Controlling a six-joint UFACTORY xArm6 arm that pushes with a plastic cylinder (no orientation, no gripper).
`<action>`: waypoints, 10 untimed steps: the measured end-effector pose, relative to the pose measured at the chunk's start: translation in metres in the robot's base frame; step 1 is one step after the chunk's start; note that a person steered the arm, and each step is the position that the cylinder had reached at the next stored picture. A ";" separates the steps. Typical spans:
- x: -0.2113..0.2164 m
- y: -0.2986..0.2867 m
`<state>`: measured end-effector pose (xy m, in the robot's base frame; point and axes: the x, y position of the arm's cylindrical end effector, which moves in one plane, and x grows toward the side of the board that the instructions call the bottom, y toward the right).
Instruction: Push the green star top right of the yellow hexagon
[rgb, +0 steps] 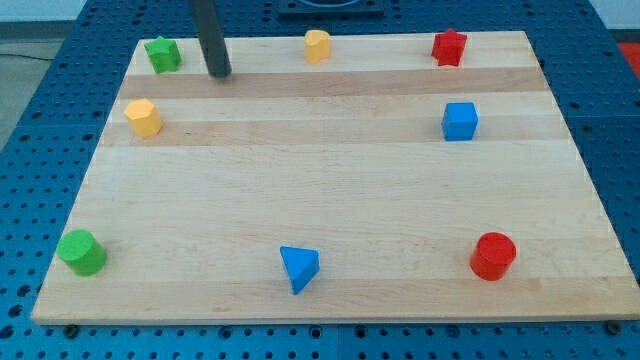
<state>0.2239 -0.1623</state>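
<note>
**Rod tip parked just right of the green star**

Although most of the dark straight rod runs out past the upper edge of the frame, my tip shows clearly, resting on the pale wooden board in the upper left of the frame. No jaws exist on this arm, so nothing about open or closed can be told. The small green star block sits near the board's upper left corner, just left of my tip and apart from it. Below the star, on the left side, stands the yellow hexagon block.

Along the upper edge, a second yellow block sits at centre; its shape is hard to make out, rounded on one side. A red star block lies at the upper right. A blue cube stands on the right side, below the red star. Across the lower part of the frame sit a green cylinder at left, a blue triangular block at centre, and a red cylinder at right.

Around the board, a blue perforated table surface is cut off by the frame on every side. No writing or labels can be read anywhere.
</note>
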 end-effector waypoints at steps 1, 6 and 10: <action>-0.033 -0.002; 0.014 -0.095; 0.062 -0.031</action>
<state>0.2860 -0.1935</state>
